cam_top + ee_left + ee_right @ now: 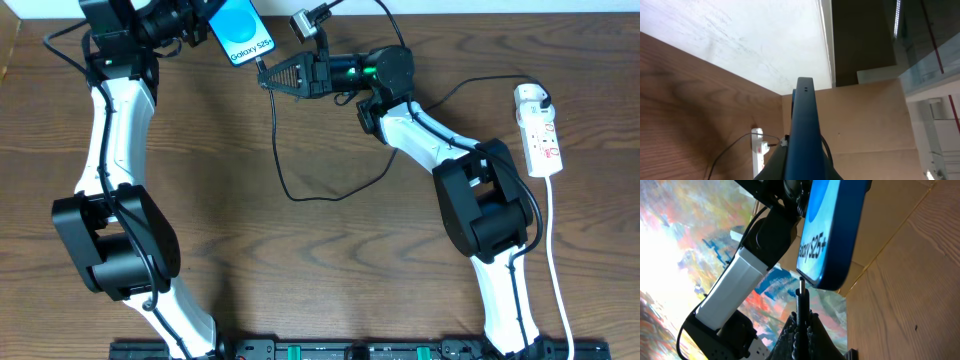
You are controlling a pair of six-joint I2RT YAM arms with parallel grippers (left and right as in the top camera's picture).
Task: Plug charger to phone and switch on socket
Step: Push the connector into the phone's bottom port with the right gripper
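At the upper left of the overhead view, my left gripper (203, 25) is clamped on the phone (240, 35) and holds it off the wood near the far edge. Just right of it, my right gripper (268, 76) is pinched tight on the charger (285, 170). The right wrist view shows the plug tip (801, 286) meeting the phone's lower edge; I cannot tell if it is inside. The charger's slack loops on the brown wooden table (300, 290), with open wood between my arms. The socket (538, 128) lies at the right edge, well apart.

The charger (300, 198) loops across open tabletop (300, 280) between left arm (115, 130) and right arm (430, 140).
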